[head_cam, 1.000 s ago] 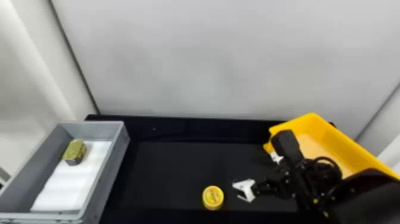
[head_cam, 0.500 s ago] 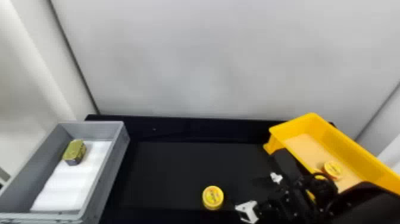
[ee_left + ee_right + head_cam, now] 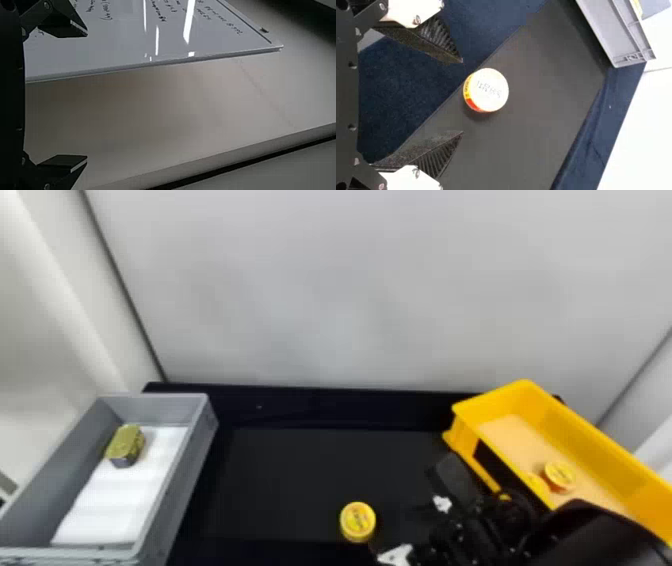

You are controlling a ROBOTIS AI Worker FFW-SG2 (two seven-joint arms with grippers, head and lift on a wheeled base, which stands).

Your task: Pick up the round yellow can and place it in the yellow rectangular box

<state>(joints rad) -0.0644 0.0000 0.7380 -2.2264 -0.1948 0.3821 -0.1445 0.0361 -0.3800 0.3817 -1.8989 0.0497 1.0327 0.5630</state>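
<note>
my right arm (image 3: 590, 535) has swung toward the worktop's (image 3: 300, 470) near edge, uncovering another can (image 3: 560, 475) inside the yellow rectangular box (image 3: 565, 422). my right jaws are wide apart, facing the round yellow can (image 3: 485, 90) on the worktop; i judge the grasp comes next. from my head, the arm hides part of the box, whose near end is cut off.

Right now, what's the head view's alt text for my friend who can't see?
A yellow can sits on a black table, left of the robot's right arm. Another can is in the yellow box on the right; a gold tin sits on white padding in the gray box on the left.
</note>
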